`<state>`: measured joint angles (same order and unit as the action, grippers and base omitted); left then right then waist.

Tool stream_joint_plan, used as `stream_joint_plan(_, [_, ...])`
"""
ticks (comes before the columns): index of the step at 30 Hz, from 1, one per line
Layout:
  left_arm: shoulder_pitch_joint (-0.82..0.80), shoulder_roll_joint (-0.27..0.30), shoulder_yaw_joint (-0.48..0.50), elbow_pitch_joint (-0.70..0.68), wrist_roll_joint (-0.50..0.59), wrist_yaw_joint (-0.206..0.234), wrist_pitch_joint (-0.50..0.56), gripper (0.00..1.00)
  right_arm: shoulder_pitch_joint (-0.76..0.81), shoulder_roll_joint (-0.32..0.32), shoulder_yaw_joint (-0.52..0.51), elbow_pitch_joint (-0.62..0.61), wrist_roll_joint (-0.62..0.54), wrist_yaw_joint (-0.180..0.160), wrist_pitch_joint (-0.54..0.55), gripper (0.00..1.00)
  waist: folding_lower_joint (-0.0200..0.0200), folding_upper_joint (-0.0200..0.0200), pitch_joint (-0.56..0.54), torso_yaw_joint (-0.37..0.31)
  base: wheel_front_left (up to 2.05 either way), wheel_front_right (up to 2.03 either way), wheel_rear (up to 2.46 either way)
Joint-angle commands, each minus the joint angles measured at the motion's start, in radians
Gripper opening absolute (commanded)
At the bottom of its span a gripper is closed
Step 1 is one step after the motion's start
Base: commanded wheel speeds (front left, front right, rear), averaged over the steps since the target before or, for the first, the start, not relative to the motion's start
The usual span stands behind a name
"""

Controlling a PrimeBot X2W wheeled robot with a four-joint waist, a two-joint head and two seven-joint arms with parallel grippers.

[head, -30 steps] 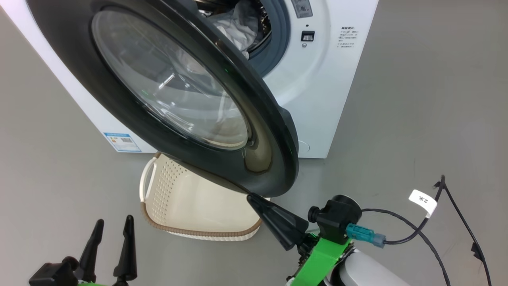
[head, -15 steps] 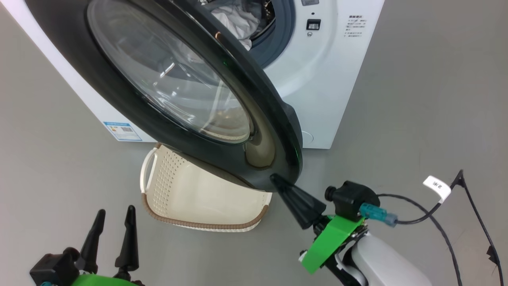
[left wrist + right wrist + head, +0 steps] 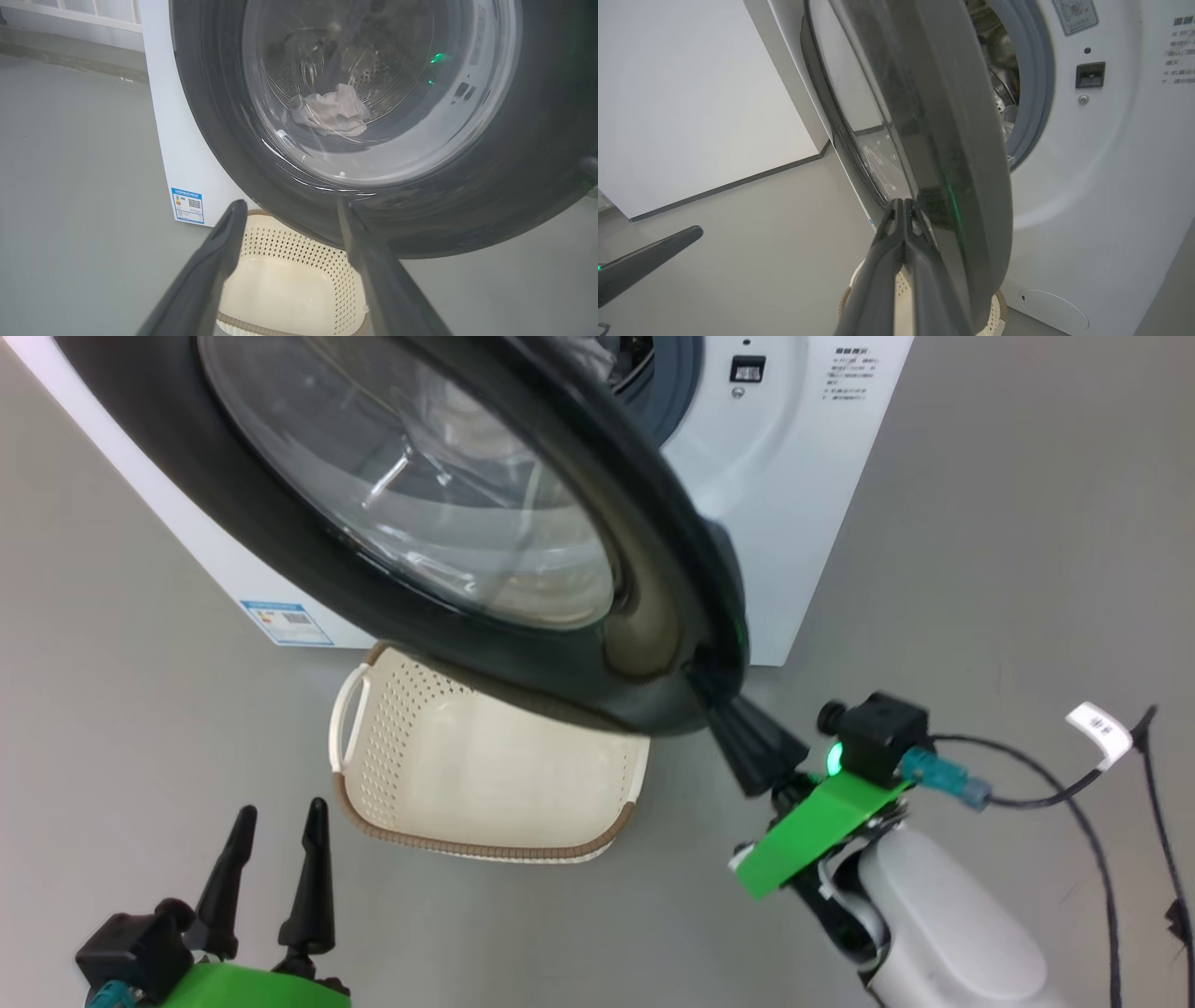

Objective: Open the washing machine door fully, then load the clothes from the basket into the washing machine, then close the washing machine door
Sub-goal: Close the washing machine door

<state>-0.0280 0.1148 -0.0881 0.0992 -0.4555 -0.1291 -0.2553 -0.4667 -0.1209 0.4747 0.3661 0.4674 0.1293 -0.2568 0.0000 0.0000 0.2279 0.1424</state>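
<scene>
The washing machine door (image 3: pixel 420 523) stands partly open, swung out from the front of the white washing machine (image 3: pixel 803 523) so that the grey rubber gasket (image 3: pixel 1036 93) and part of the steel drum show past its free edge. The right gripper (image 3: pixel 724 709) has its jaws pressed together into one dark point, holding nothing, and that point rests against the lower part of the door's glossy black rim, at its free edge. A green bracket and a small camera block with a green light sit just behind these jaws, and a black cable with a white tag (image 3: pixel 1102 728) trails off to the side. The left gripper (image 3: pixel 282 808) hangs low over the grey floor (image 3: pixel 980 569) with its jaws spread wide and nothing between them, near the basket but apart from it. The basket (image 3: pixel 485 849) stands on the floor just in front of the machine's bottom edge, partly under the door's lower rim. Through the porthole glass, the left wrist view shows pale crumpled clothes (image 3: pixel 329 112) lying in the drum. A blue label sticker (image 3: pixel 287 623) sits near the machine's bottom edge.
</scene>
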Motion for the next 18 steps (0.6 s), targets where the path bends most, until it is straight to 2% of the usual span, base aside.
stream_joint_plan(1, [-0.033,0.017,0.030,-0.031,0.001,-0.002,-0.006,1.00,-0.033,0.015,-0.008,-0.023,-0.011,0.001,-0.005,0.00,0.0000,0.0000,0.010,0.002,0.00,0.00,0.00])
stream_joint_plan(18, [-0.102,0.016,0.005,-0.044,0.017,-0.002,-0.006,1.00,-0.188,-0.019,-0.138,0.007,-0.028,0.001,-0.005,0.00,0.0000,0.0000,0.123,0.042,0.00,0.00,0.00])
